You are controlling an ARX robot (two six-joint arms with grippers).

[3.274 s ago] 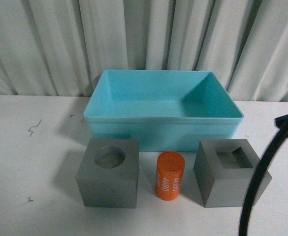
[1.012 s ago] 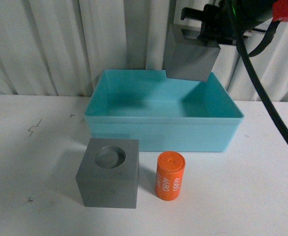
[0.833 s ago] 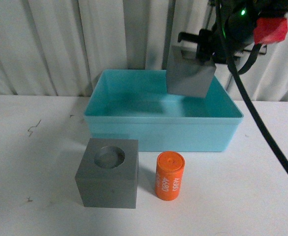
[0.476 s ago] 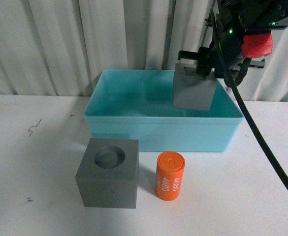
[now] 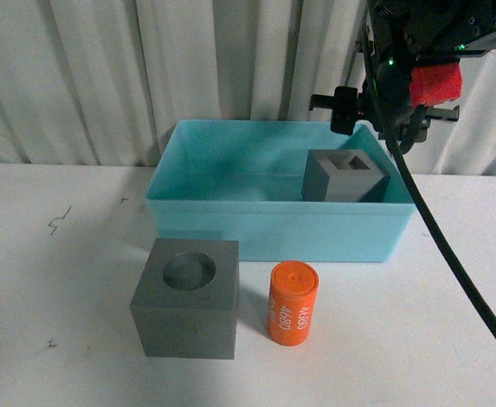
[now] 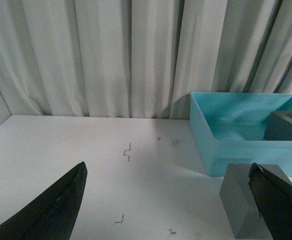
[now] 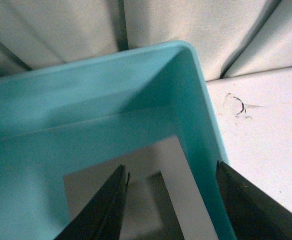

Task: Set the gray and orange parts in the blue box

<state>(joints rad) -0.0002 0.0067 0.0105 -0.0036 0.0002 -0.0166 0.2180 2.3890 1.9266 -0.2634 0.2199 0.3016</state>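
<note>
White tabletop (image 5: 61, 280), lightly scuffed, runs back to a pale pleated curtain (image 5: 103, 76). On it sits the blue box (image 5: 273, 222), the square-recess gray cube (image 5: 345, 176) lying inside at its right end. In front of the box stand the round-recess gray cube (image 5: 186, 298) and, just right of it, the smaller orange cylinder (image 5: 292, 303). The right gripper (image 7: 170, 170) hangs over the boxed cube, jaws about half open and empty; the left gripper (image 6: 166, 170) is spread wide, holding nothing
</note>
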